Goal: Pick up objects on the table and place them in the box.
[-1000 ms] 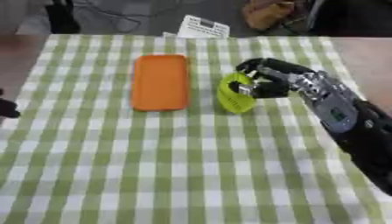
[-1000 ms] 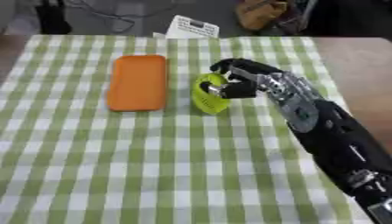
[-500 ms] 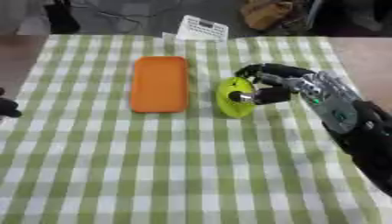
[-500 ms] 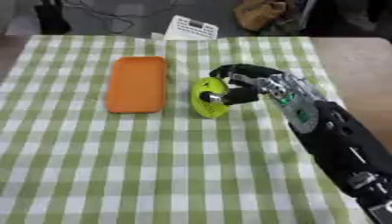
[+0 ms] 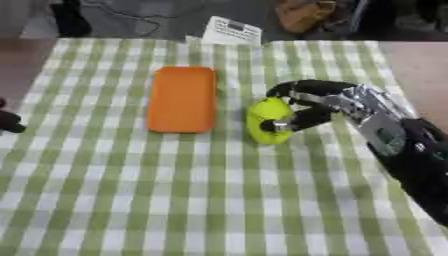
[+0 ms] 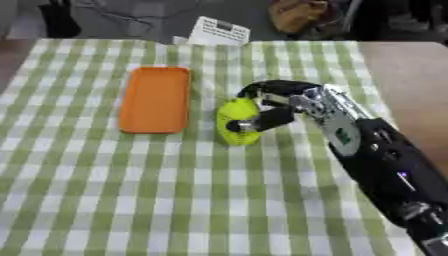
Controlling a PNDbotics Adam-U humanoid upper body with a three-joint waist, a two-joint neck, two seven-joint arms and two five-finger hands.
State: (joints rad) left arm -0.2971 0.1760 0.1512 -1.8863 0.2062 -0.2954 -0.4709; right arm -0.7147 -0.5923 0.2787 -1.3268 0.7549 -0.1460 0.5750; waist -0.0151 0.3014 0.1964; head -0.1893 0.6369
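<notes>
Closing on the ball (image 5: 268, 121), my right hand (image 5: 325, 102) now has its fingers (image 5: 293, 89) curled over the top and the thumb hooked in low from the right, so it reads as clamped on the ball; a second ago the fingers were already curled over it and the thumb was already against it; the ball itself has hardly shifted, sitting on the checked cloth just right of the orange tray (image 5: 181, 98), near it but not touching.

I judge the grasp made and the lift not yet begun, since the ball looks to rest on the table (image 5: 131, 200) with no gap I can make out beneath it; the next move calls for a straight rise before any carry.

What troubles me is the box; nothing here has walls I can see; the orange tray is flat with a low rim and may be the target or only a lid, I cannot tell which.

The ball's right side is covered by my thumb, so where the thumb bears is hidden; the dark patch on the ball is the thumb's black tip.

My left hand (image 5: 10, 121) shows only as a dark sliver at the left edge, cut off; whether it is spread or curled I cannot tell.

A white card (image 5: 232, 31) lies at the far edge, its print unreadable.
</notes>
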